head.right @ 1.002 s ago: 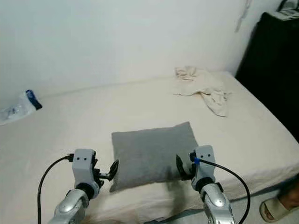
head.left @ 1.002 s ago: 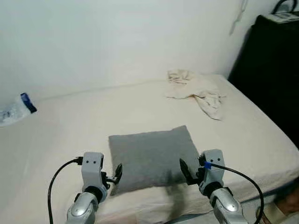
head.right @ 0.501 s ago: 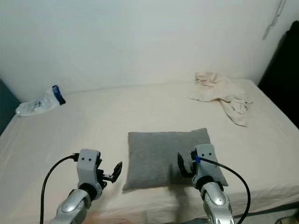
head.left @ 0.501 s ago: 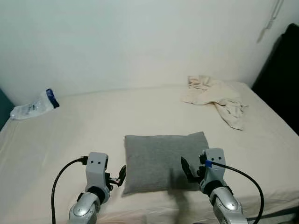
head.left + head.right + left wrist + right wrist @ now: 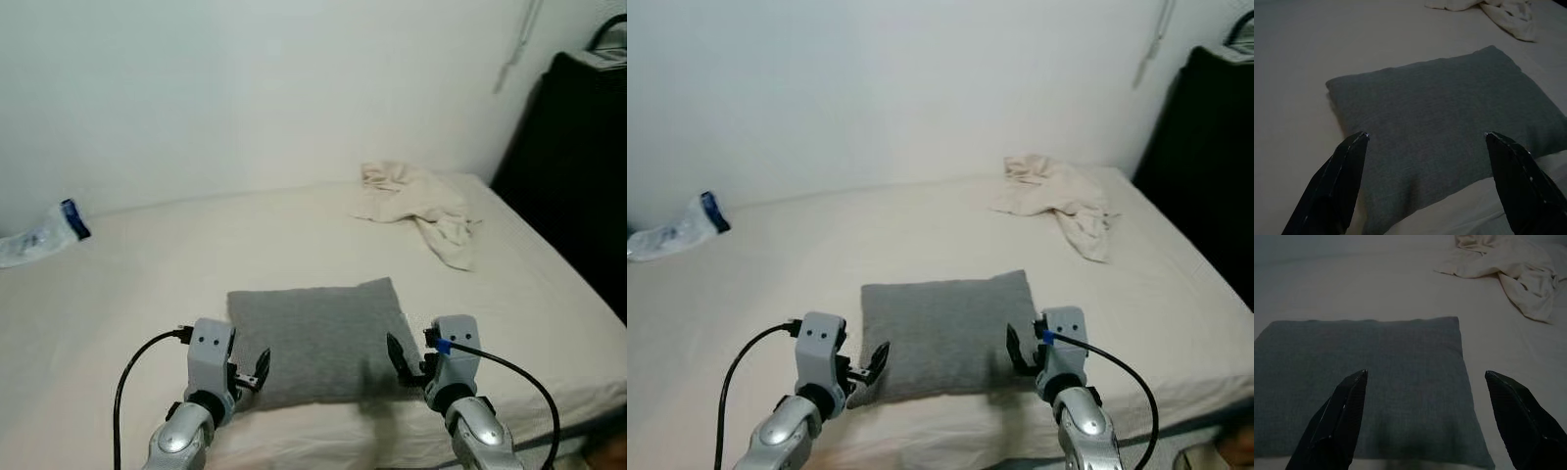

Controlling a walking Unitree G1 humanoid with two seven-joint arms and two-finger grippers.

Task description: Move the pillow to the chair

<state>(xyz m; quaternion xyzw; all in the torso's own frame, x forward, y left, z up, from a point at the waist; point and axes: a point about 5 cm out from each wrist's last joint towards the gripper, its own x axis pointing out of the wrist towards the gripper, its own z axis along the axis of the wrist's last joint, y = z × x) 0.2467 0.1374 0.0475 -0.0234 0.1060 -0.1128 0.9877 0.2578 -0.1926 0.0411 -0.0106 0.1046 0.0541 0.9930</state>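
A grey rectangular pillow (image 5: 318, 338) lies flat on a bed (image 5: 147, 264) covered with a cream sheet, close to the bed's near edge and roughly at the middle of the view. The left gripper (image 5: 253, 370) is raised at the pillow's near left corner, its two black fingers spread apart and holding nothing. The right gripper (image 5: 404, 360) is raised at the pillow's near right edge, its fingers likewise spread apart and empty. In both wrist views the pillow sits between and beyond the open fingertips; whether any finger touches the fabric cannot be told. A black cable (image 5: 127, 377) loops from the left wrist, and another runs from the right wrist.

At the far right of the bed lies a crumpled cream cloth (image 5: 416, 201), well apart from the pillow. At the far left edge rests a clear plastic bag with a blue end (image 5: 41, 235). A plain white wall (image 5: 245, 88) rises behind the bed. A tall black piece of furniture (image 5: 578, 166) stands at the right, beside the bed.
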